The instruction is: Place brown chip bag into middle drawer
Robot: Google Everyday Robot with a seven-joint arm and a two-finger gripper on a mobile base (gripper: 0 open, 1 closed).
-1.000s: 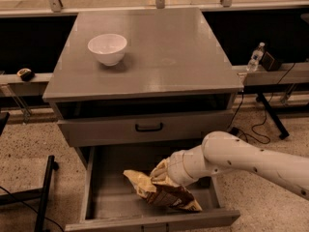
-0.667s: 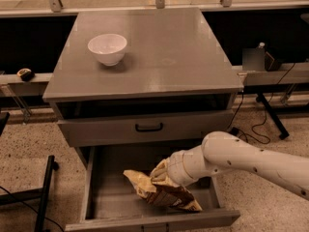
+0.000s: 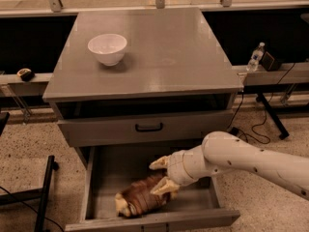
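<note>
Both fingers (image 3: 158,164) of gripper (image 3: 162,175) are spread apart, nothing clamped btwn them. Gripper sits low inside the middle drawer (image 3: 113,170), right of centre.

Brown chip bag (image 3: 142,201) lies on its side on the drawer floor at 7 o'clock from gripper. Lower finger is touching it or just above its top edge, can't tell which. Bag is fully inside the walls, near the front lip. My read: placement looks done, bag resting on its own weight.

Arm (image 3: 251,161) runs in from 3–4 o'clock over the drawer's right wall, angled down, prob. to stay under the upper drawer front (image 3: 193,124) at 12. That front + its handle (image 3: 148,127) sit right above the back of the open drawer, so they're the main obstruction. I'd expect pulling out to need a move toward 4–5, not straight up.

Bowl (image 3: 107,47) on cabinet top (image 3: 178,57) at 11, well apart, irrelevant. Water bottle (image 3: 254,57) at 2, off to the side, not near the arm.
</note>
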